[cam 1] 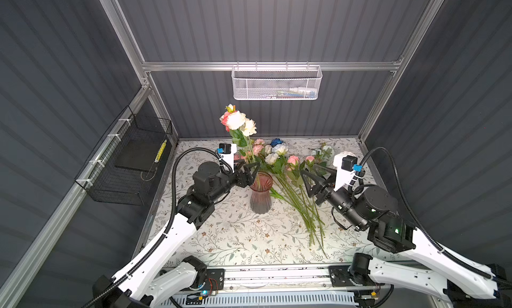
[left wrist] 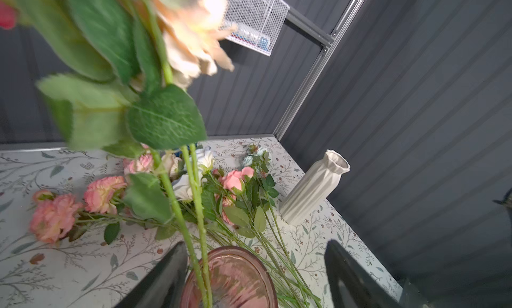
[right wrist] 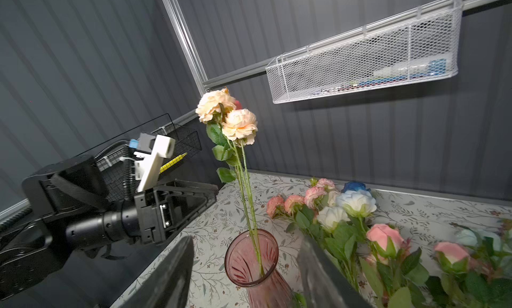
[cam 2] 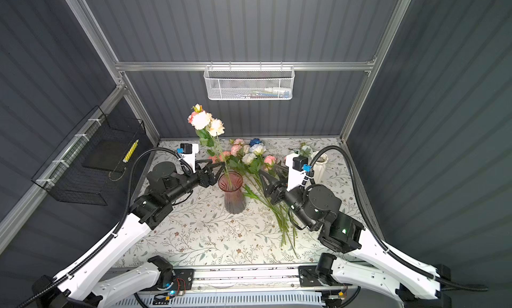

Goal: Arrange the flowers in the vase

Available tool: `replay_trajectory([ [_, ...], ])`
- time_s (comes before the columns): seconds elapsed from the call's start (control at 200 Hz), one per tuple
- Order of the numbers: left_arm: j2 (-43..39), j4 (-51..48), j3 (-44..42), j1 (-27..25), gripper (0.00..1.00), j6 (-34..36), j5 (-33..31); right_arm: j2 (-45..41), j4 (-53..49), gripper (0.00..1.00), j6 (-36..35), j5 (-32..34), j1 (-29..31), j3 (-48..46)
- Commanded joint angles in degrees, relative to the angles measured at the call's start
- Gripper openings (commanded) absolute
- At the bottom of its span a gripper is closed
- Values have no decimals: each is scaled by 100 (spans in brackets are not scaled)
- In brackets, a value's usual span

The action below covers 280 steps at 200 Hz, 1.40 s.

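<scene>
A pink glass vase (cam 1: pixel 261 191) (cam 2: pixel 235 193) stands mid-table with flowers in it, their coral-pink, peach and cream heads (cam 1: pixel 238 121) (right wrist: pixel 227 115) high above the rim. My left gripper (cam 1: pixel 248 169) (left wrist: pixel 255 245) hangs open just left of the vase mouth (left wrist: pixel 230 279). The green stems (left wrist: pixel 194 209) rise close beside one of its fingers, ungripped. More flowers (cam 1: pixel 279 159) (right wrist: pixel 354 207) lie in a heap right of the vase, pink, white, pale blue and one dark blue. My right gripper (cam 1: pixel 310 172) (right wrist: pixel 246 238) hovers open above their stems, holding nothing.
A white ribbed vase (left wrist: pixel 314 187) (cam 2: pixel 320 165) stands at the far right near the wall. A white mesh basket (cam 1: pixel 277 83) hangs on the back wall and a black wire basket (cam 1: pixel 124 159) on the left wall. The table (cam 1: pixel 235 237) has a floral cover.
</scene>
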Motion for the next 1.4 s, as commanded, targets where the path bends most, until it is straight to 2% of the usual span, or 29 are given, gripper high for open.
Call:
replay_trajectory([
  [0.0,-354,-89,17,-27,90,-271,-78,38,-307,66,191,-19,-135,-85],
  [0.1,-626,-96,89,-27,100,-430,-63,175,-651,67,424,-153,-361,-140],
  [0.33,-1149,-381,29,-27,100,-657,-59,1225,-1537,61,1225,-1368,-1729,-413],
  [0.565,-1867,-936,-603,-27,100,-839,-185,2777,-1840,51,1119,-1479,-2331,-457],
  [0.675,-2236,-1213,-978,-26,100,-918,-287,3321,-1830,45,1067,-1469,-2486,-442],
  [0.915,-2592,-1527,-1456,-24,100,-1024,-396,4157,-1665,39,1053,-1472,-2717,-355],
  [1.191,-2632,-1642,-1525,-25,100,-956,-462,4574,-1630,34,1026,-1440,-2766,-284],
  [1.396,-2671,-1702,-1550,-25,100,-932,-536,4770,-1608,26,947,-1336,-2806,-190],
])
